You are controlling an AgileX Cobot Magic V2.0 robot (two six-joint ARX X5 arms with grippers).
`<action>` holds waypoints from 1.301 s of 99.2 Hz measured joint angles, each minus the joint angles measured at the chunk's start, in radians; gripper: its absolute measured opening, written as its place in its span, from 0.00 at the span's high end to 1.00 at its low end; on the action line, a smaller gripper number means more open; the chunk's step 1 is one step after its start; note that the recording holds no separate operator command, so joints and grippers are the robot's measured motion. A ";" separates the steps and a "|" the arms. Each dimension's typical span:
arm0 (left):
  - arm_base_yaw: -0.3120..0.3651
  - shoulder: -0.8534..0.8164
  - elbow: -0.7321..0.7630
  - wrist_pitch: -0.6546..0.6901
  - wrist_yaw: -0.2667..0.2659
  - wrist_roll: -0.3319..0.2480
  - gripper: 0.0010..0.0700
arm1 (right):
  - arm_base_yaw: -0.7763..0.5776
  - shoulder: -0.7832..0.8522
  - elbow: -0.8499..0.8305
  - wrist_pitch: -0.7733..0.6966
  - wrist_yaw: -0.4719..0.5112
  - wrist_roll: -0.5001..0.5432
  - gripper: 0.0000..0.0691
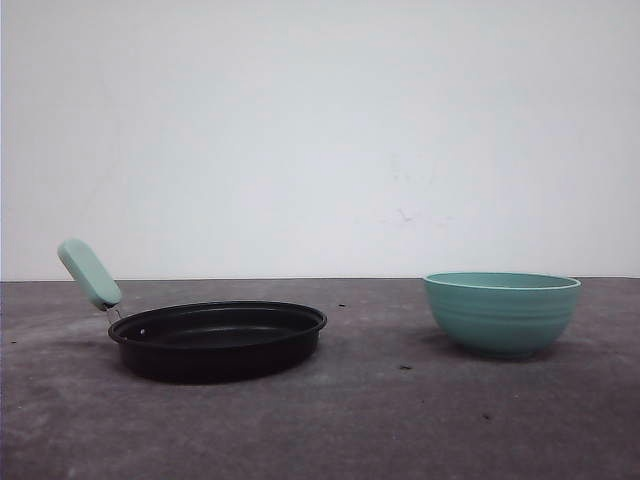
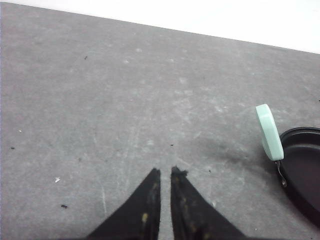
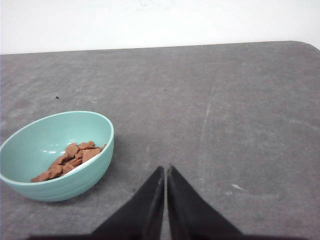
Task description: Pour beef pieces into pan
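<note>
The left hand (image 2: 165, 172), fingers together and empty, hangs over bare surface (image 2: 125, 100) near the pan (image 1: 218, 338). To the right, the beef pieces (image 3: 70, 159) lie in the teal bowl (image 1: 502, 312); the right hand (image 3: 165, 170), also together, must open first. A shaky rim grip or overshot tilt could scatter beef outside the shallow pan.

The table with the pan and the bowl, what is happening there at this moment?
Nothing is being handled yet. The beef pieces lie in the teal bowl, which stands on the table apart from the black pan. The left gripper and the right gripper are both shut, holding nothing, over bare table.
</note>
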 joint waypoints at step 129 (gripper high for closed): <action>0.000 0.000 0.000 0.000 0.000 0.000 1.00 | 0.000 0.008 0.000 -0.006 0.019 -0.045 0.99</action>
